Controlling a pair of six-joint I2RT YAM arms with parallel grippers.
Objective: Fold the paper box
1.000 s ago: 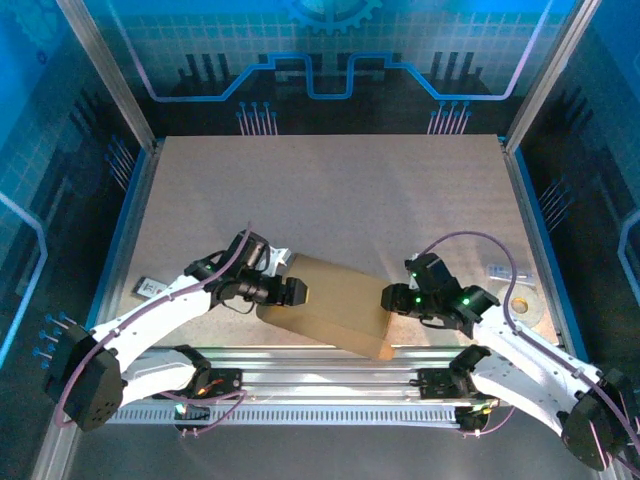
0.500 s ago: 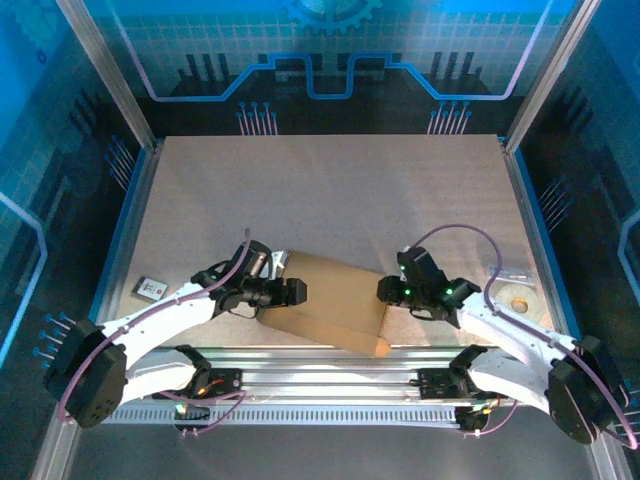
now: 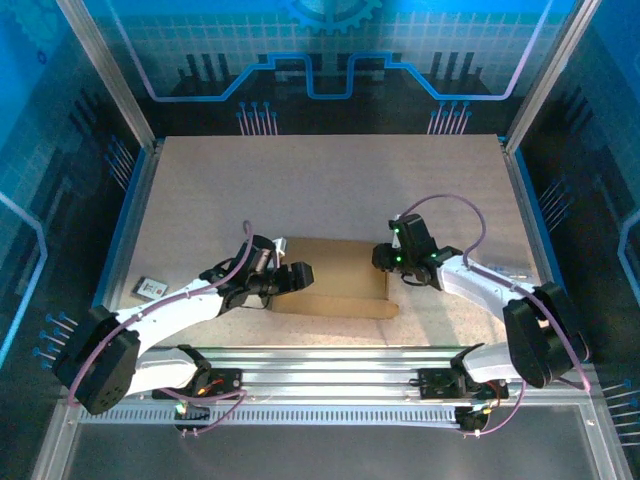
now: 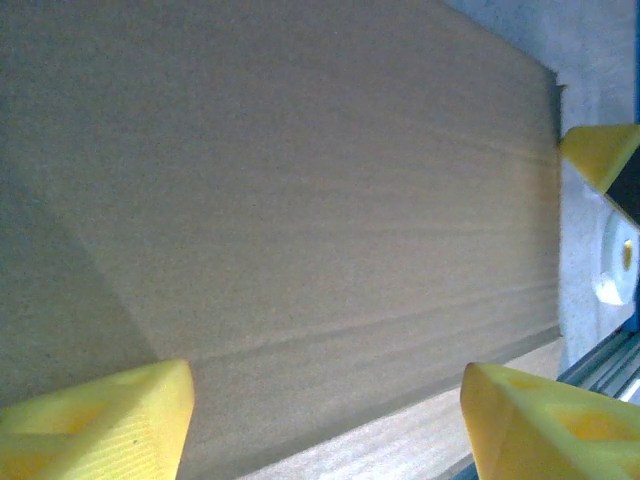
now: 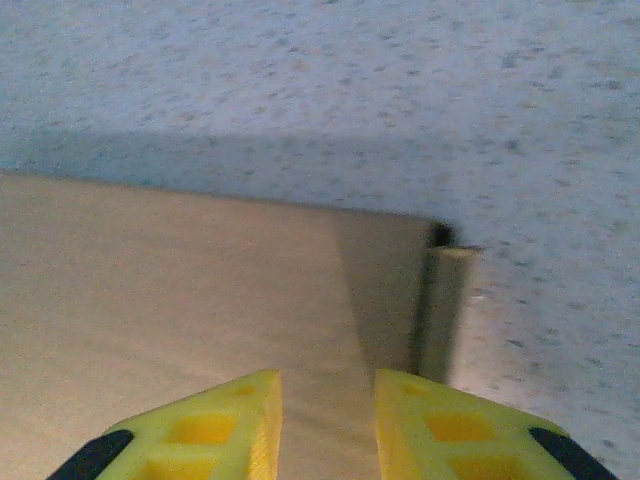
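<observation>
The paper box (image 3: pixel 335 280) is a plain brown carton lying flat near the table's front, its long sides parallel to the front rail. My left gripper (image 3: pixel 297 278) is at its left end. In the left wrist view the jaws stand wide open (image 4: pixel 325 430) over the box's top panel (image 4: pixel 300 180). My right gripper (image 3: pixel 384 258) is at the box's far right corner. Its yellow fingers (image 5: pixel 328 420) are a narrow gap apart above the top panel (image 5: pixel 170 290), straddling a crease. A small flap (image 5: pixel 443 305) stands at the box's end.
A small white card (image 3: pixel 150 287) lies at the table's left edge. A white tape roll (image 4: pixel 615 262) sits right of the box, near the front rail (image 3: pixel 330 355). Blue side rails border the table, and the far half of the tabletop (image 3: pixel 330 180) is bare.
The box was skewed with its right end toward the front rail. It now lies square and a little farther back. Both grippers moved away from the rail with it, the right one most.
</observation>
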